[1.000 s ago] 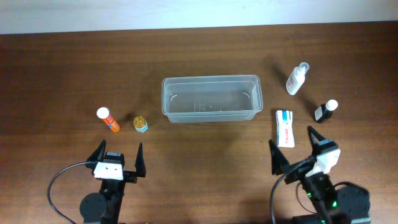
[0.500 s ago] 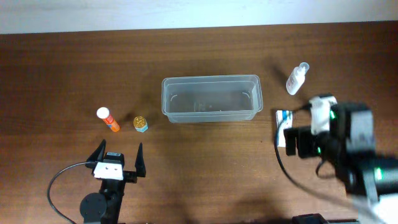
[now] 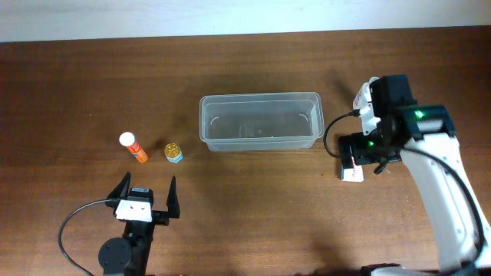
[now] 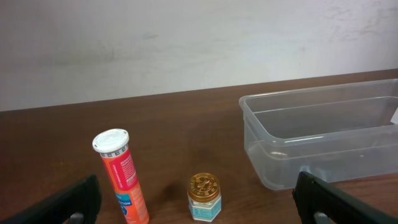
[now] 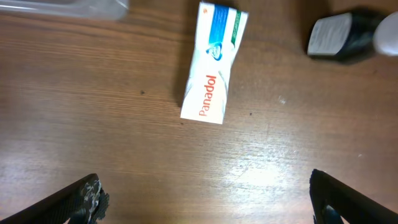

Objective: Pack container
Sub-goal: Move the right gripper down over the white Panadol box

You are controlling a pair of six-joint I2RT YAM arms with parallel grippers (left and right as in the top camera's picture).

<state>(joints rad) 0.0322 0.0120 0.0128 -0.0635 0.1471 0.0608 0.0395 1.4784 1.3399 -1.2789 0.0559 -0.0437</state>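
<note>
The clear plastic container [image 3: 261, 123] stands empty at the table's middle; it also shows in the left wrist view [image 4: 323, 134]. An orange tube [image 3: 133, 147] and a small gold-lidded jar [image 3: 174, 153] stand left of it, also seen in the left wrist view as the tube [image 4: 121, 177] and jar [image 4: 204, 197]. My left gripper [image 3: 146, 190] is open and empty, in front of them. My right gripper [image 5: 208, 202] is open and empty, hovering above the table just short of a white Panadol box [image 5: 213, 62]. The box [image 3: 352, 173] peeks from under the right arm [image 3: 391, 123].
A dark bottle with a white cap [image 5: 348, 34] lies right of the box; the arm hides it from overhead. A white spray bottle [image 3: 361, 100] stands at the back right, partly behind the arm. The table's far edge meets a white wall.
My right gripper has come down and swung forward over the white box and dark bottle. The left arm and all objects have not moved.
</note>
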